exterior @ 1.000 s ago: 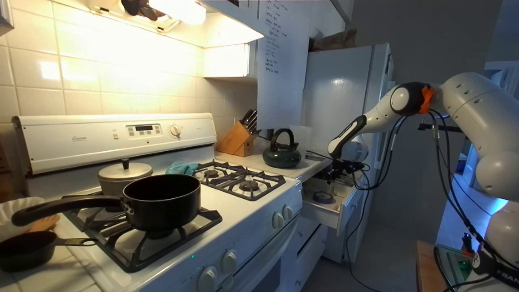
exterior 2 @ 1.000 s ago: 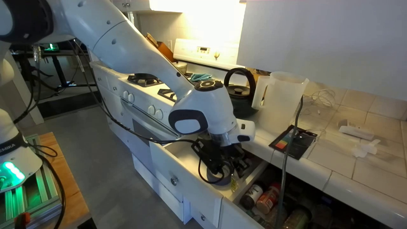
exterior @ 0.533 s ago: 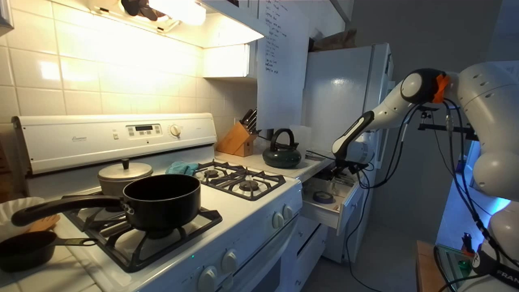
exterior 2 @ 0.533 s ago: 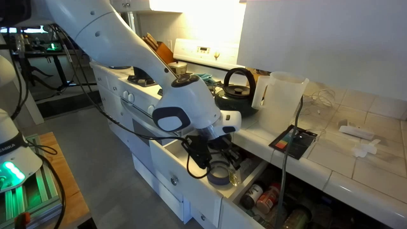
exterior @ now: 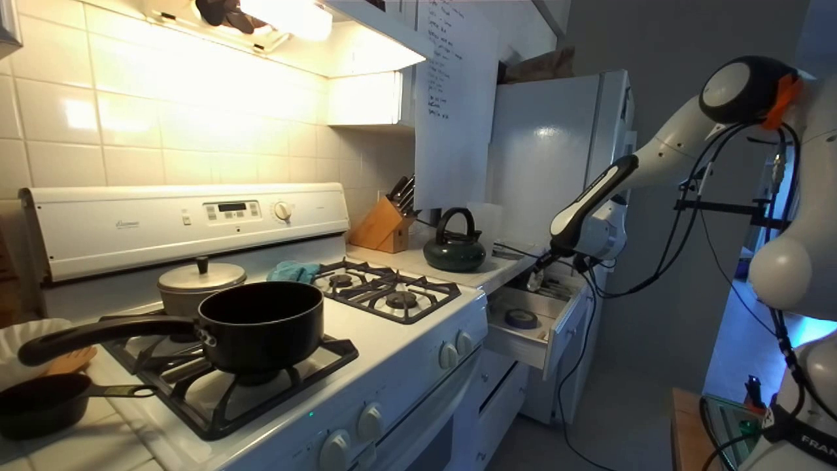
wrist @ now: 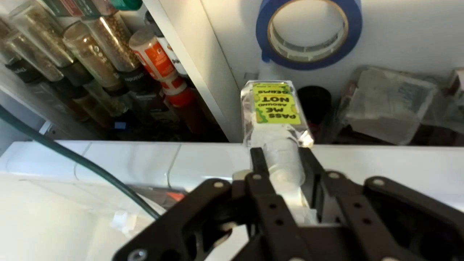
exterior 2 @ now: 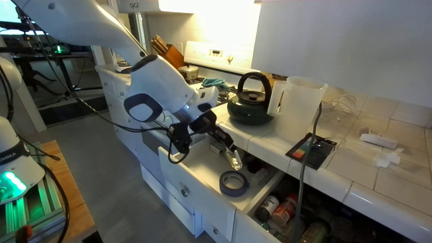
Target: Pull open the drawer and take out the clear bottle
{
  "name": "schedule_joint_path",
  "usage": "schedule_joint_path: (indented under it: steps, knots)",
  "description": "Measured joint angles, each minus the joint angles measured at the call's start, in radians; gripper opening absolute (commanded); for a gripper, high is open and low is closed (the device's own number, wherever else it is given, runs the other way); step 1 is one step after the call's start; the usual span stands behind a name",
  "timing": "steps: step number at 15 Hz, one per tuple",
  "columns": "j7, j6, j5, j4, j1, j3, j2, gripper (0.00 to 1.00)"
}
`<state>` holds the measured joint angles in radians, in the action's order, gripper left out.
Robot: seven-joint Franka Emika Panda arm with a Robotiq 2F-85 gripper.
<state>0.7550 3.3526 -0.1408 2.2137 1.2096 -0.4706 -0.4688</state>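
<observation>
Two fingers [wrist: 266, 190] pinch clear bottle [wrist: 276, 112], apparently by its top; small hold might slip, dropping it into drawer [exterior 2: 204, 202].

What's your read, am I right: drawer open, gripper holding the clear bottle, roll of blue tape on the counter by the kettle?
Not quite: the roll of blue tape is not on the counter; it lies inside the drawer, as both exterior views show. The rest stands: the drawer is open and the gripper holds the clear bottle.
</observation>
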Motion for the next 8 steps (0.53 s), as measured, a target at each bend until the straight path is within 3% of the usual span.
schedule_joint_path:
  steps: [3,6,8]
  knots:
    - [-0.005,0.025,0.038,0.079,0.222,-0.234,0.089,0.07]
    - [-0.015,0.020,0.086,0.084,0.451,-0.469,0.124,0.07]
    - [-0.016,-0.003,0.095,0.068,0.565,-0.586,0.124,0.07]
